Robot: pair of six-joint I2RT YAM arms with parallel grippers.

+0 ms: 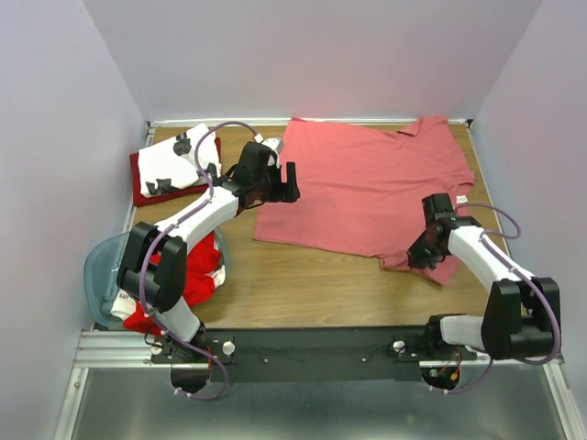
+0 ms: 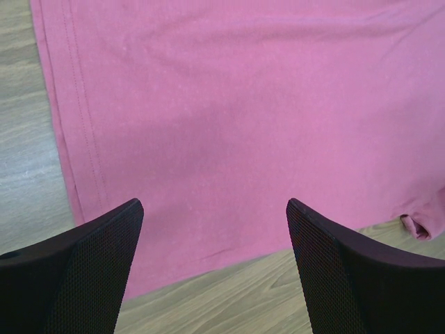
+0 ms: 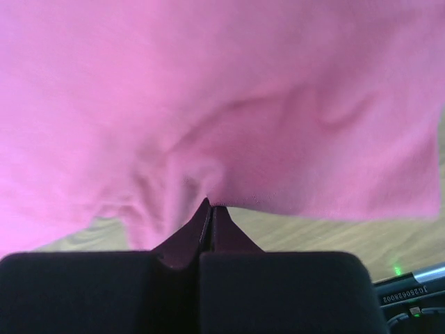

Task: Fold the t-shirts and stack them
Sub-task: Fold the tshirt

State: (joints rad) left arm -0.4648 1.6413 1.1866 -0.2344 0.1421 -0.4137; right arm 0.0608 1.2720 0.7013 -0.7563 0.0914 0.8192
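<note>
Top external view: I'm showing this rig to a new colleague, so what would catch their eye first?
The big salmon-pink shirt is spread flat across the far right of the table, with the right gripper shut on its near edge. The left gripper hovers open over its left edge. At the far left, a folded white printed shirt lies on a dark red shirt.

The salmon-pink shirt [image 1: 367, 188] is soft, matt cloth (finely knit). The table [image 1: 303, 284] is smooth wood; the tub [image 1: 96, 272] is translucent plastic.
</note>
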